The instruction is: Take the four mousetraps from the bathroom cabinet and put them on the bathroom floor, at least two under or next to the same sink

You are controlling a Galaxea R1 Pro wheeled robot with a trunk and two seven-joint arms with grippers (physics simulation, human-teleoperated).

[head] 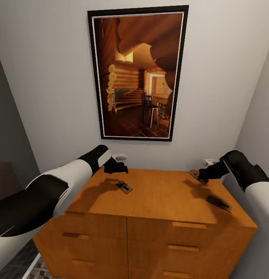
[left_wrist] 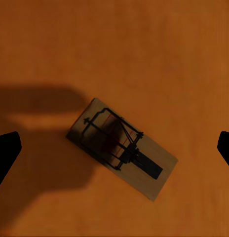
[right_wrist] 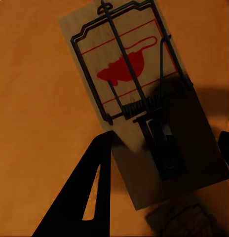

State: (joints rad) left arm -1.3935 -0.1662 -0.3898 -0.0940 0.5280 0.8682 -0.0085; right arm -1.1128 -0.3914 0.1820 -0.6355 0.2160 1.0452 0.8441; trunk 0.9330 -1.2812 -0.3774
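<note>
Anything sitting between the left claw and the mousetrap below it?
Nothing: in the left wrist view the mousetrap lies flat on bare cabinet top, with the left claw open and its fingertips wide of it on both sides.

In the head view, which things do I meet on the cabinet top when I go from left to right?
Left gripper → mousetrap lying under it → red-marked mousetrap → right gripper → dark mousetrap near the right edge. All are on or above the cabinet.
</note>
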